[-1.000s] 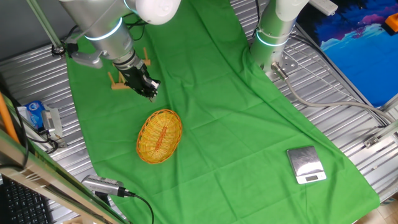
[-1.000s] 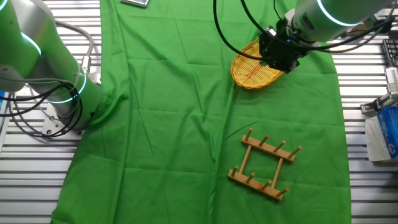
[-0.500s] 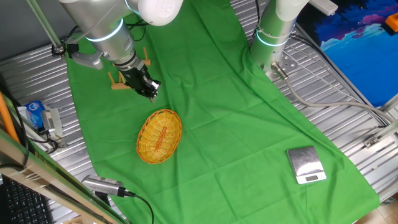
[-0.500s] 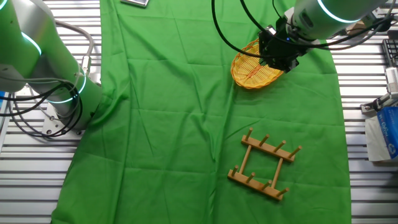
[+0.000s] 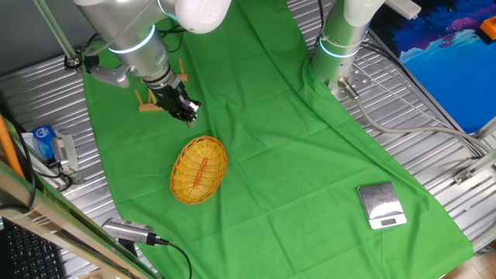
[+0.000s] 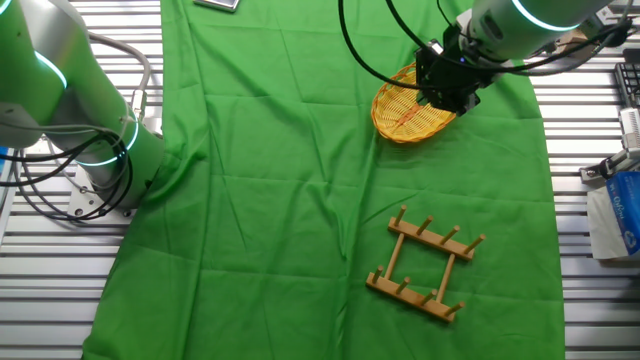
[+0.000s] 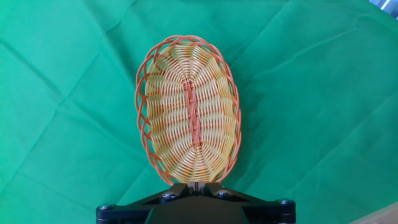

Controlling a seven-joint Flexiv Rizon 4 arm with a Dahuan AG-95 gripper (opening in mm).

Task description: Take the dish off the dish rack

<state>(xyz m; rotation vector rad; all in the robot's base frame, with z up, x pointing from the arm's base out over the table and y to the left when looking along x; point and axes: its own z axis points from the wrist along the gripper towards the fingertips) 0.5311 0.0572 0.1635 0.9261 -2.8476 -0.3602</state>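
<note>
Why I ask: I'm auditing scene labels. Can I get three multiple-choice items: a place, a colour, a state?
1. Where is the dish?
A. on the rack
B. on the cloth
C. on the metal slats
2. What colour is the dish's centre stripe?
A. blue
B. black
C. reddish
3. How does the dish lie?
A. flat, open side up
B. on edge
C. upside down

Key: B, the dish rests on the cloth, apart from the rack; C, the hand view shows the reddish centre stripe; A, its hollow faces the camera.
</note>
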